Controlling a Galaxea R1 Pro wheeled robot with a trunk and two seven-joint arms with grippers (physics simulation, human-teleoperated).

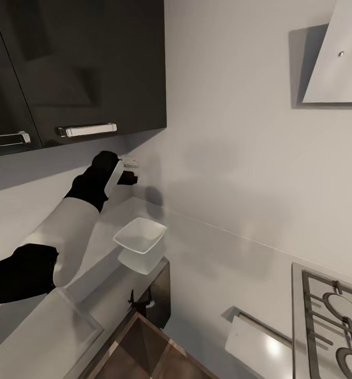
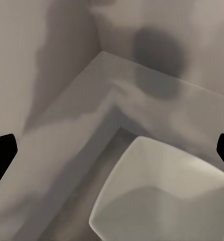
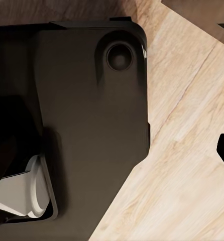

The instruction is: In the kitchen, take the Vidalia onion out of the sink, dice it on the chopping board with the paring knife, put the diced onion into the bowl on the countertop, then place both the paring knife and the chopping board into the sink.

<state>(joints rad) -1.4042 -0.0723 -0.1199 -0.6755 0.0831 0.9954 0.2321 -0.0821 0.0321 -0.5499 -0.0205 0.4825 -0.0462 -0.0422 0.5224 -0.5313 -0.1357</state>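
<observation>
1. Left gripper (image 1: 129,171) is raised near the wall corner, jaws wide – nothing between them
2. The white bowl (image 1: 140,235) sits on the countertop (image 1: 197,247) below and just ahead of those jaws
3. Right gripper's jaws – cannot tell; wooden floor (image 3: 192,150) lies beyond

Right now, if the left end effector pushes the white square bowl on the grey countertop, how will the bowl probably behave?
The shallow white glossy square bowl looks rigid, so it should not flex. On the smooth, reflective light-grey countertop it would probably slide rather than tip, being low and wide. It sits near the counter's edge, so a push that way might drop it; it looks breakable.
</observation>
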